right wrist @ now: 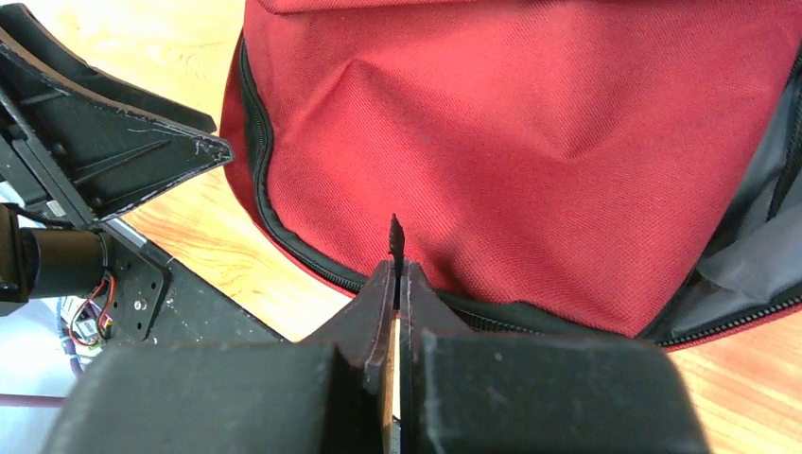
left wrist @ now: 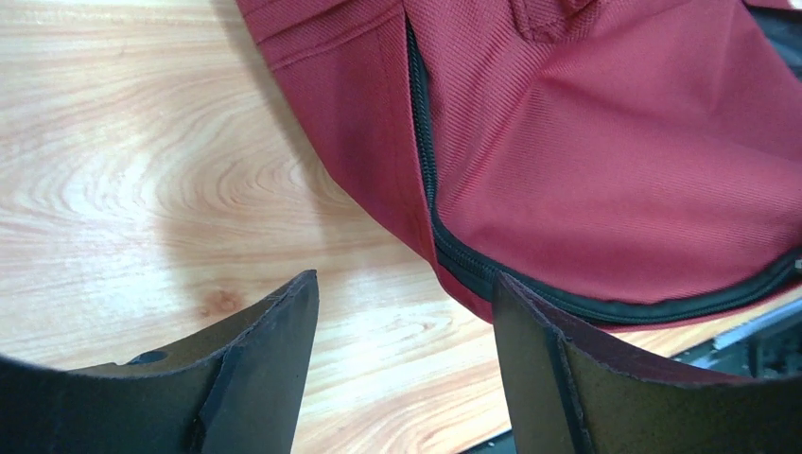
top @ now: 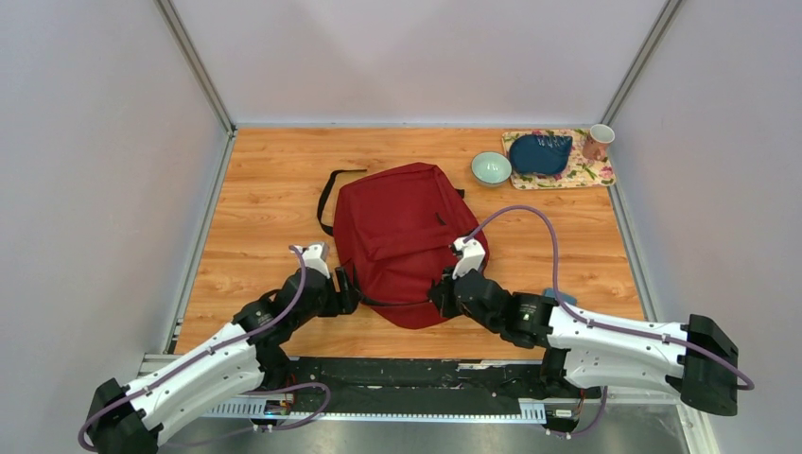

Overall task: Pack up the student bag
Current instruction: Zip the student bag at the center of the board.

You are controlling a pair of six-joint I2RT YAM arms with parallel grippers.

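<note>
The student bag [top: 402, 236], a dark red backpack with black zips, lies flat mid-table; it also shows in the left wrist view [left wrist: 615, 142] and right wrist view [right wrist: 520, 142]. My right gripper [top: 443, 295] [right wrist: 397, 270] is at the bag's near right edge, shut on a thin black zip pull [right wrist: 395, 232] that sticks up between the fingertips. To the right of it the zip gapes, showing grey lining [right wrist: 747, 255]. My left gripper [top: 348, 288] [left wrist: 405, 284] is open and empty over bare wood at the bag's near left edge, its right finger close to the zip [left wrist: 430, 203].
A black strap [top: 326, 199] loops out at the bag's left. A floral mat [top: 591, 175] at the back right carries a dark blue item [top: 539, 153] and a mug [top: 597, 142]; a teal bowl [top: 491, 168] sits beside it. A small blue thing [top: 551, 293] peeks out by the right arm.
</note>
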